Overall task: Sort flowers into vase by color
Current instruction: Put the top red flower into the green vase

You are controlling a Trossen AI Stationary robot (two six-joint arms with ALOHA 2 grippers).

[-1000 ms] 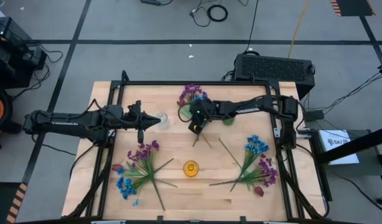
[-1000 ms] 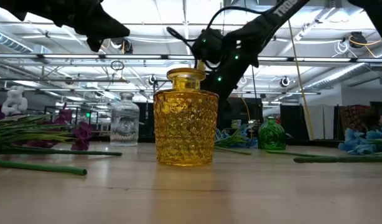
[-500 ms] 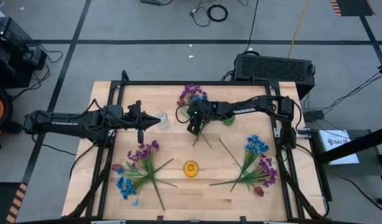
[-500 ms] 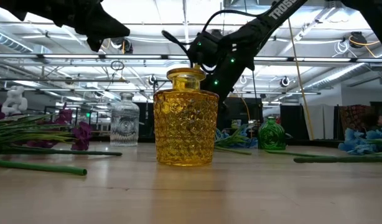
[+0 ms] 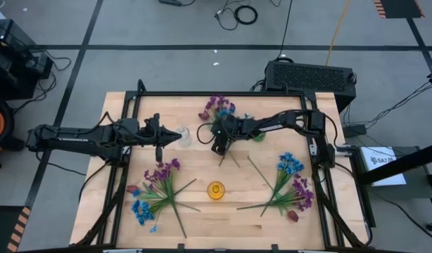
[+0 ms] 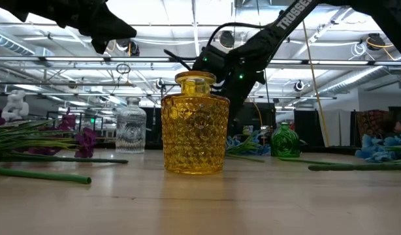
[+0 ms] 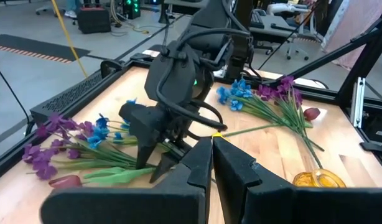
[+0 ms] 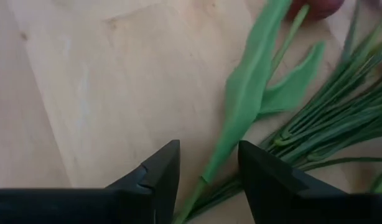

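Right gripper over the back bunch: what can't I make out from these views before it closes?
- Right gripper, right wrist view: jaws open astride a green leaf; which stem it belongs to runs under the fingers.
- Red bloom, right wrist view: cut off by the picture's edge.
- High view: gripper covers the stems beneath.
- Low view: yellow vase blocks the bunch and the gripper's tips.

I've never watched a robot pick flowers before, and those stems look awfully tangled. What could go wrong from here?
The right gripper hangs open over a bundle of stems lying crossed on the table, so it may catch two at once or drag the neighbours. A broad leaf lies between its fingers; closing on that instead of a stem could let the flower slip out. The green vase stands to the right, beneath the right forearm, so a swinging stem might knock it. The left gripper waits shut by the clear vase.
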